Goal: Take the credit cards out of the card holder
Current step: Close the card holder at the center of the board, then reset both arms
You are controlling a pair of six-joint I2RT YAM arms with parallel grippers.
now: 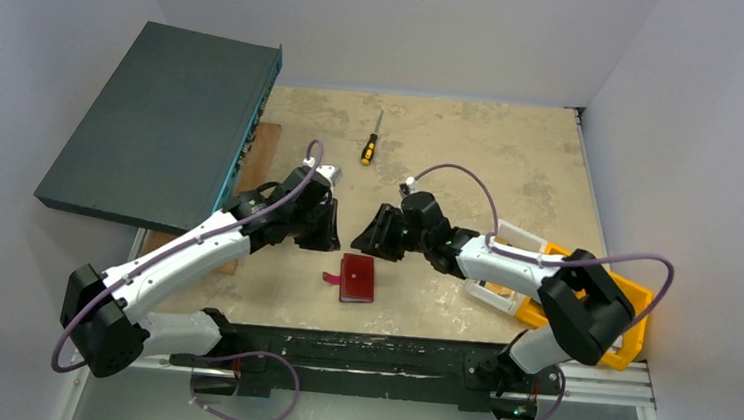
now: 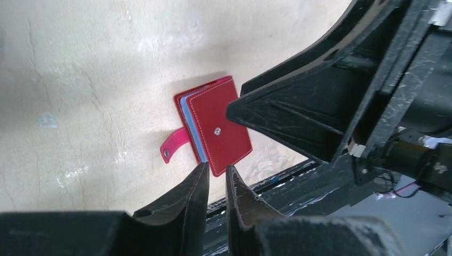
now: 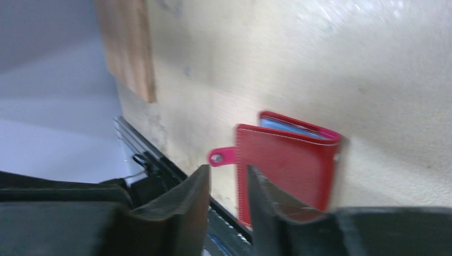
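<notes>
Between left pincer and right pincer, by the near table edge: card holder flat and folded, strap undone, credit cards tucked inside, edges showing. Left pincer barely parted, right pincer spread wider, both empty. Nothing extracted yet; opening and pulling left to do

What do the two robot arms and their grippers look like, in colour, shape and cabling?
Both the left arm and the right arm have white shells on the long links and bulky black joints. A thin purple cable loops loosely along each arm. The left gripper and the right gripper are black, each with two wedge-shaped, scuffed fingers. No markings are readable.
</notes>
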